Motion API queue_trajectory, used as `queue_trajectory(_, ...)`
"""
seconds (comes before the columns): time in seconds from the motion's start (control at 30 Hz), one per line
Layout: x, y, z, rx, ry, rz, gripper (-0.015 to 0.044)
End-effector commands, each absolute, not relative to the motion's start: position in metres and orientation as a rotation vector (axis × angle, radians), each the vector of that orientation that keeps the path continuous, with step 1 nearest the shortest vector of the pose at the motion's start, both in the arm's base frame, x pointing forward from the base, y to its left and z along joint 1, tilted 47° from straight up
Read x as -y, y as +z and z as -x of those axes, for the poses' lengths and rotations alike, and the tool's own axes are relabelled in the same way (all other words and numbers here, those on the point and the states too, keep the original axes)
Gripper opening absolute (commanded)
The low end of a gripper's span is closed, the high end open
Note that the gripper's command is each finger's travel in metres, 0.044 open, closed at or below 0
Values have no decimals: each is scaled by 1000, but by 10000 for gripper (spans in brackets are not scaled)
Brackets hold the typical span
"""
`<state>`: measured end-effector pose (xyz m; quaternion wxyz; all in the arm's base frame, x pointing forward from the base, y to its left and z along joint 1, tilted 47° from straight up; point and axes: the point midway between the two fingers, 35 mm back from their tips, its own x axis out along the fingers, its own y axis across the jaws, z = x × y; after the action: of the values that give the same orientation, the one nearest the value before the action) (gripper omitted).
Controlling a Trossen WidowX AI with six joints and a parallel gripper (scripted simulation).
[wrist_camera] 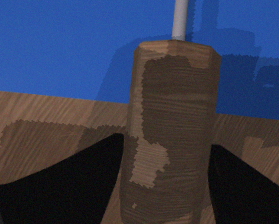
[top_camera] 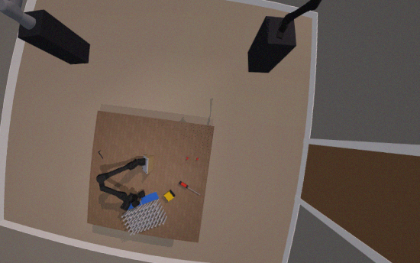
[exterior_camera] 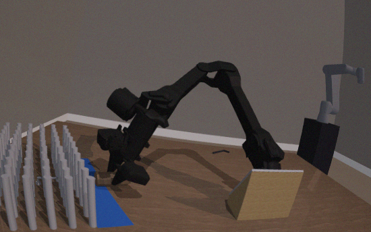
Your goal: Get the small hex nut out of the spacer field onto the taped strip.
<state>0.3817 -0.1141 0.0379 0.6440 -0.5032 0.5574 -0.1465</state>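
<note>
My gripper is shut on the wooden handle of a tool, low at the front edge of the spacer field. The tool's thin metal shaft runs from the handle over the blue taped strip. Its bent end shows among the standing metal spacers, which look upright. The nut cannot be told apart from the bent end and the spacers; it is not visible in the wrist view.
A yellow block stands right of the strip, with a red-handled screwdriver beyond it. A wedge-shaped block stands by the arm's base. A black bent key and two small red things lie farther away.
</note>
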Motion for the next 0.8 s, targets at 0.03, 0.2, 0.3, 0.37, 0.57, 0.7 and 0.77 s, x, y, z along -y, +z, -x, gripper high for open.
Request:
queue_trajectory(0.03, 115, 40, -377, -1271, -334, 1150, 0)
queue_trajectory(0.2, 116, 42, -374, -1271, -334, 1150, 0)
queue_trajectory(0.3, 116, 42, -372, -1271, -334, 1150, 0)
queue_trajectory(0.37, 116, 43, -371, -1272, -334, 1150, 0)
queue_trajectory(0.57, 117, 44, -368, -1272, -334, 1150, 0)
queue_trajectory(0.7, 117, 45, -366, -1272, -334, 1150, 0)
queue_trajectory(0.77, 118, 45, -364, -1272, -334, 1150, 0)
